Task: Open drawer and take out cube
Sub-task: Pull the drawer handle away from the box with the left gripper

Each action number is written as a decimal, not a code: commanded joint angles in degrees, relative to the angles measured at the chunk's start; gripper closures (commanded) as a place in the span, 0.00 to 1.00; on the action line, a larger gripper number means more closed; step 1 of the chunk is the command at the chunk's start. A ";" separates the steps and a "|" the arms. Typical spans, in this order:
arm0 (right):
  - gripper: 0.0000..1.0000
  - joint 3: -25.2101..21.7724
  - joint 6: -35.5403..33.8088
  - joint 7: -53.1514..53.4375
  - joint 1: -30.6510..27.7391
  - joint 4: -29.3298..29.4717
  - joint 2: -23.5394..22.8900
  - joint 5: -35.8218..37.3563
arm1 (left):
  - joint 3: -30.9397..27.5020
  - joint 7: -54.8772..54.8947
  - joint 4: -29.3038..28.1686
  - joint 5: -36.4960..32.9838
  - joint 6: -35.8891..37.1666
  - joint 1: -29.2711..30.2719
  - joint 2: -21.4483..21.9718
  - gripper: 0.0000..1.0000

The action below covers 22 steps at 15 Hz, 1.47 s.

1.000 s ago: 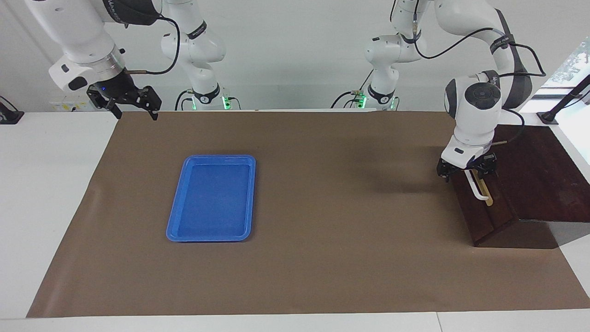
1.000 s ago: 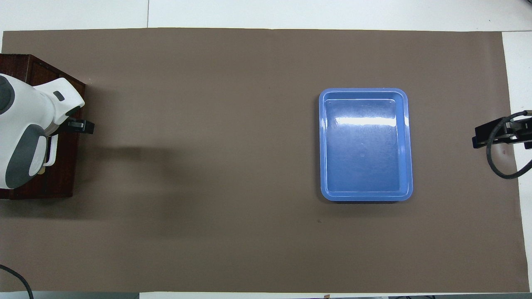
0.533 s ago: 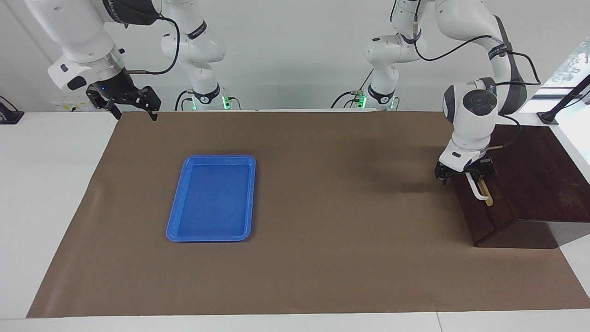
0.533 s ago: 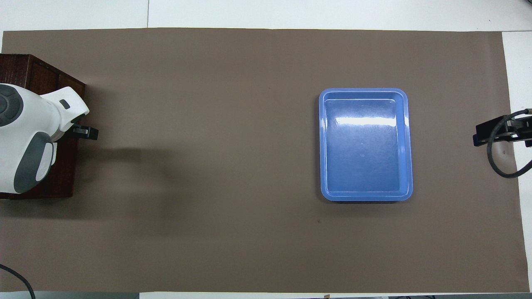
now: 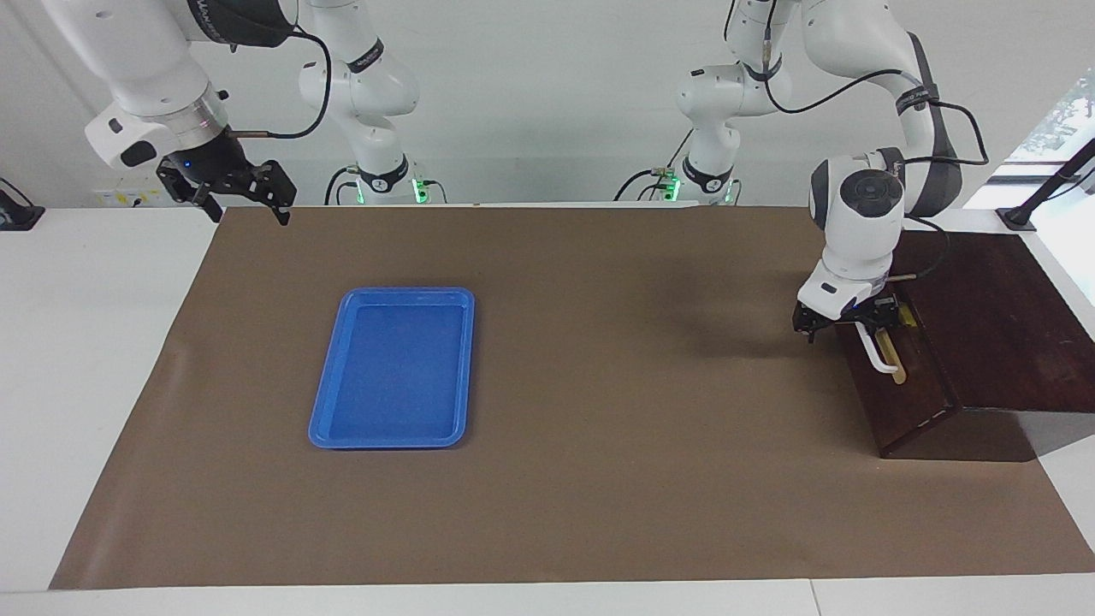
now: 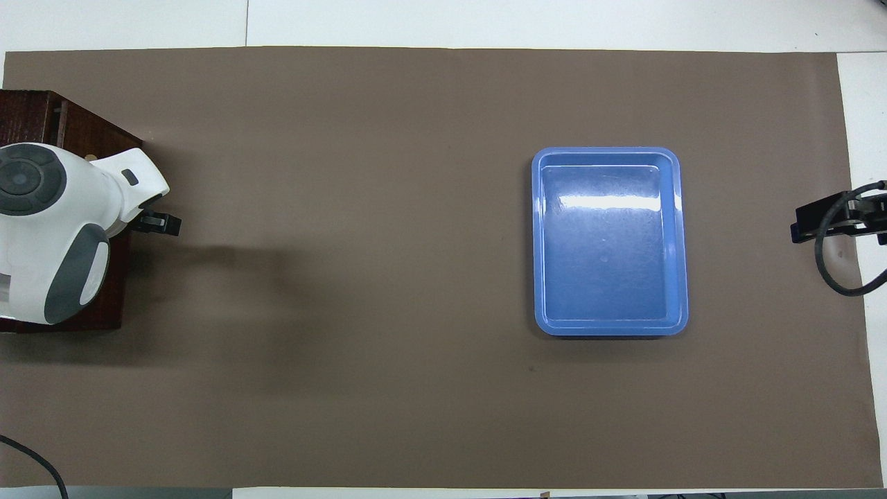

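Observation:
The dark brown drawer (image 5: 907,402) sits in its dark box (image 5: 1001,316) at the left arm's end of the table. It is pulled out a little, and a thin pale edge shows at its top. My left gripper (image 5: 858,325) is open at the upper end of the white bar handle (image 5: 873,355). In the overhead view the left arm's wrist (image 6: 48,229) covers most of the drawer (image 6: 104,305). A small yellowish spot (image 5: 908,319) shows in the gap; I cannot tell if it is the cube. My right gripper (image 5: 229,195) waits open above the table's right-arm end, and shows in the overhead view (image 6: 807,225).
A flat blue tray (image 5: 329,402) lies empty on the brown mat toward the right arm's end, also in the overhead view (image 6: 679,242). The brown mat (image 5: 616,359) covers the table between the tray and the drawer.
My left gripper has moved toward the table's middle with the handle, and the drawer has slid out slightly. The right arm has barely moved.

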<state>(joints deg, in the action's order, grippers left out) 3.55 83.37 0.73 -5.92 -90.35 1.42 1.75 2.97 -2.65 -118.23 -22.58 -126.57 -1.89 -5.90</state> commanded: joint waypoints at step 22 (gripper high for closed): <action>0.00 0.23 0.04 -2.49 -0.85 0.53 -0.45 -0.25 | -0.59 -4.37 18.81 15.17 22.05 -9.71 1.06 0.00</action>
<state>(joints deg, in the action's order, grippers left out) 3.45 83.37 -0.30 -5.92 -90.35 1.30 1.75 3.05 -6.01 -104.41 -11.58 -109.22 -11.67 -5.12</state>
